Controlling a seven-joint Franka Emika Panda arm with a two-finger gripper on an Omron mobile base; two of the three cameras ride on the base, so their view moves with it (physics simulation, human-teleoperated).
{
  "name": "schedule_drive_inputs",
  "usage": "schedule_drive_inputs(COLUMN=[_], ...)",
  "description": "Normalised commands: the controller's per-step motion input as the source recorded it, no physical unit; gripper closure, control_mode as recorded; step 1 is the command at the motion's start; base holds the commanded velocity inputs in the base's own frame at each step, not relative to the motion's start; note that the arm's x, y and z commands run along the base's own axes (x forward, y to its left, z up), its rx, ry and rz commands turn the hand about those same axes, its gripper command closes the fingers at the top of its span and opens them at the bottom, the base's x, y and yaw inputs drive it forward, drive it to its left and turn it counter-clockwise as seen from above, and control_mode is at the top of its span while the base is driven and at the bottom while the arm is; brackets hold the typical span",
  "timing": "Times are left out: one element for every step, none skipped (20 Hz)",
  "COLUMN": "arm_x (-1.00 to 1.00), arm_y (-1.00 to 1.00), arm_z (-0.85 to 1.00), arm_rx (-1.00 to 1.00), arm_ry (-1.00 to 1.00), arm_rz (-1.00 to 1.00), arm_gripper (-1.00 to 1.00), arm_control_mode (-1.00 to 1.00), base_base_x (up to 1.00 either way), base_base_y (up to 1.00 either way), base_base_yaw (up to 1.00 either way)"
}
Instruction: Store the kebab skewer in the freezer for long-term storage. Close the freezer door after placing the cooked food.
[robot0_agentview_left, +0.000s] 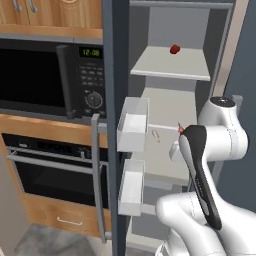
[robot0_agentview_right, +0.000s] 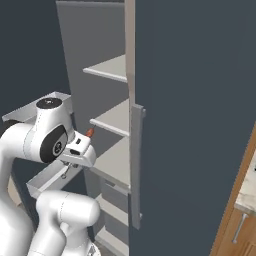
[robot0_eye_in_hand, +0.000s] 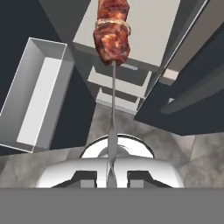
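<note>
My gripper (robot0_eye_in_hand: 111, 173) is shut on the bare end of the kebab skewer's thin metal stick (robot0_eye_in_hand: 113, 105). The reddish-brown meat chunks (robot0_eye_in_hand: 113, 35) sit at the far end, over a pale freezer shelf (robot0_eye_in_hand: 144, 30). From the left base view, the gripper (robot0_agentview_left: 176, 143) holds the skewer (robot0_agentview_left: 181, 129) roughly level at the front of the freezer's (robot0_agentview_left: 170, 107) middle shelf. The right base view has the meat tip (robot0_agentview_right: 90, 132) just above the hand (robot0_agentview_right: 80, 147), in front of the shelves. The freezer door (robot0_agentview_left: 114, 100) stands wide open at the left, edge-on, with its bar handle (robot0_agentview_left: 96, 170).
Two white bins (robot0_agentview_left: 134, 122) (robot0_agentview_left: 132, 186) hang on the door's back, close to the left of my hand. A small round red item (robot0_agentview_left: 174, 49) lies on the top shelf. The plain slate-grey door (robot0_agentview_right: 195, 125) stands on the right; a black microwave (robot0_agentview_left: 50, 77) and oven (robot0_agentview_left: 50, 165) are on the left.
</note>
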Motion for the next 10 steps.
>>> schedule_drive_inputs(arm_x=[0.00, 0.00, 0.00, 0.00, 0.00, 0.00, 0.00, 0.00, 0.00, 0.00], arm_y=[0.00, 0.00, 0.00, 0.00, 0.00, 0.00, 0.00, 0.00, 0.00, 0.00], arm_z=[0.00, 0.00, 0.00, 0.00, 0.00, 0.00, 0.00, 0.00, 0.00, 0.00], arm_rx=[0.00, 0.00, 0.00, 0.00, 0.00, 0.00, 0.00, 0.00, 0.00, 0.00], arm_ry=[0.00, 0.00, 0.00, 0.00, 0.00, 0.00, 0.00, 0.00, 0.00, 0.00], arm_rz=[0.00, 0.00, 0.00, 0.00, 0.00, 0.00, 0.00, 0.00, 0.00, 0.00], arm_gripper=[1.00, 1.00, 1.00, 1.00, 1.00, 1.00, 1.00, 1.00, 1.00, 1.00], arm_control_mode=[1.00, 1.00, 1.00, 1.00, 1.00, 1.00, 1.00, 1.00, 1.00, 1.00], base_base_x=[0.41, 0.39, 0.36, 0.36, 0.39, 0.40, 0.44, 0.44, 0.45, 0.44], base_base_y=[0.00, 0.00, 0.00, 0.00, 0.00, 0.00, 0.00, 0.00, 0.00, 0.00], base_base_yaw=[0.00, 0.00, 0.00, 0.00, 0.00, 0.00, 0.00, 0.00, 0.00, 0.00])
